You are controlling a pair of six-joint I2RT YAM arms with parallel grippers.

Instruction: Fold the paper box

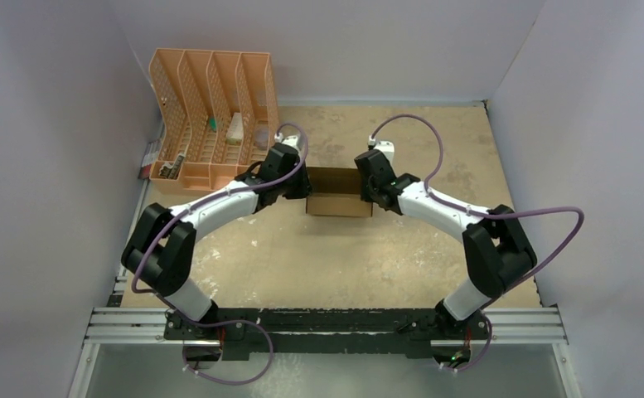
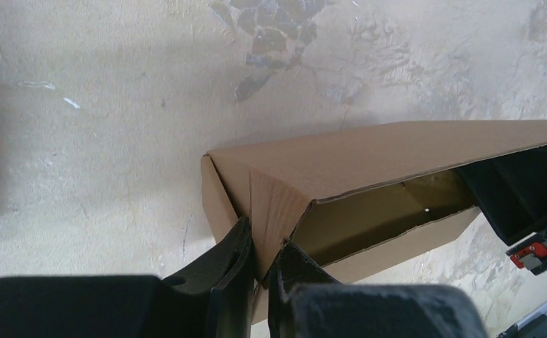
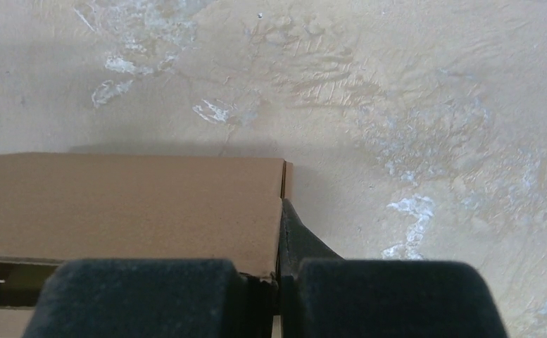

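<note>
The paper box is plain brown cardboard, partly formed, lying in the middle of the table with its lid half raised. My left gripper is at its left end and my right gripper at its right end. In the left wrist view the left gripper is shut on the box's folded end flap, and the box's inside shows. In the right wrist view the right gripper is shut on the end wall of the box, with one finger hidden inside.
An orange slotted file organiser with small items in it stands at the back left. White walls enclose the table on three sides. The right gripper's black body shows at the right edge of the left wrist view.
</note>
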